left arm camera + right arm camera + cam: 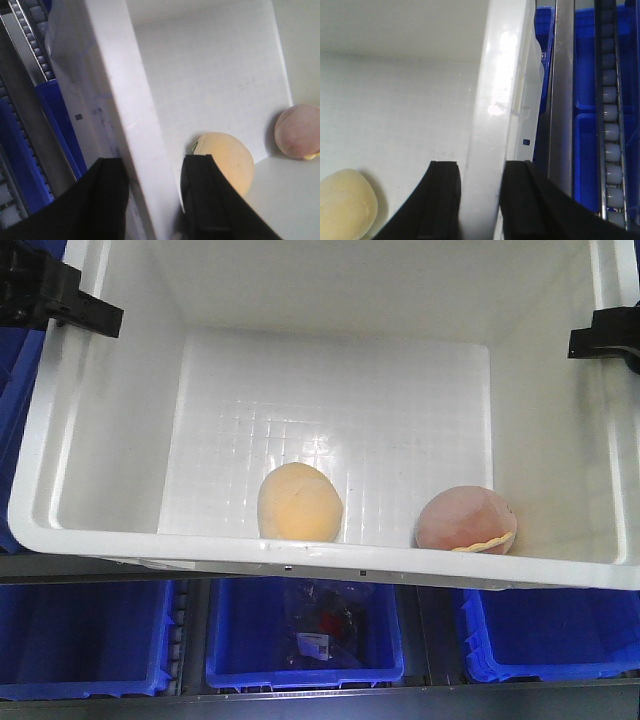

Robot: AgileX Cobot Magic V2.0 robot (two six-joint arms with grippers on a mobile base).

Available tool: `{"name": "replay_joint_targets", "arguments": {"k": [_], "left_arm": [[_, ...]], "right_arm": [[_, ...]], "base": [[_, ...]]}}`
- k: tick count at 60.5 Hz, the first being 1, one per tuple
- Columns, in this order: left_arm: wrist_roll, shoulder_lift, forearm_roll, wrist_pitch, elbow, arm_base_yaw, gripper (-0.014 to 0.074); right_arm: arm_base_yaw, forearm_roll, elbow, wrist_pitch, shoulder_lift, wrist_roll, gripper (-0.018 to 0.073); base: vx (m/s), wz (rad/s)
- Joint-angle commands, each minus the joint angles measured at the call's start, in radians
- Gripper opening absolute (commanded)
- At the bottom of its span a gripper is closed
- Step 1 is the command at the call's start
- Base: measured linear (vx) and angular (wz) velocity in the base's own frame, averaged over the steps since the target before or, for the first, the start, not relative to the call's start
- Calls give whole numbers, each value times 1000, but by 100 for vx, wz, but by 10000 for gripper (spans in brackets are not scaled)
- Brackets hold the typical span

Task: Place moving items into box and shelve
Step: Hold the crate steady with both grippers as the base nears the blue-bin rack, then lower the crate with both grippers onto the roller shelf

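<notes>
Box [110,400] held above blue bins [300,650] | we see cream ball [299,503] and pinkish ball [466,521] inside | left fingers [200,200] clamp left rim | right fingers [445,200] clamp right rim

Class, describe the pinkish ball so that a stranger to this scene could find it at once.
Find the large white crate held at both side walls. On its floor, against the near wall, lie two balls. Yours is the pinkish-brown ball with cream trim; the pale yellow ball beside it is plain.
</notes>
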State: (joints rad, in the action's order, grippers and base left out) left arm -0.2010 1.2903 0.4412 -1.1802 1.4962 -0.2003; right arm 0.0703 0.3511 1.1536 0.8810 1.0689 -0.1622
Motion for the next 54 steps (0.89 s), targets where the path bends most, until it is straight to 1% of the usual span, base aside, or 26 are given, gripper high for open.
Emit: {"name": "replay_joint_targets", "arguments": {"k": [1,10,24,31,44,50,54], "left_arm": [[-27,-35,196,109,46,-20,-6],[-26,-34,196,99,46,-20,-6],[-26,-28,196,19,46,-20,-6],[-24,-17,196,9,46,-20,-6],[-25,16,189,30,46,-20,-6],[-26,39,187,56,38,-20,-6],[-27,66,186,74,31,-20,-6]], "right_arm": [[10,142,45,-128,-26,-18,-6],[10,142,45,-122,-26,-18,-6],[10,142,45,-98,-18,-18,-6],[10,143,45,-95,14,-18,-6],[10,172,45,-111,93,-28,-6],[10,213,45,-144,133,-61,-6],[10,250,45,-193,163,-109,-6]], "base": [[0,0],[0,0],[0,0],[0,0],[0,0],[0,0],[0,0]]}}
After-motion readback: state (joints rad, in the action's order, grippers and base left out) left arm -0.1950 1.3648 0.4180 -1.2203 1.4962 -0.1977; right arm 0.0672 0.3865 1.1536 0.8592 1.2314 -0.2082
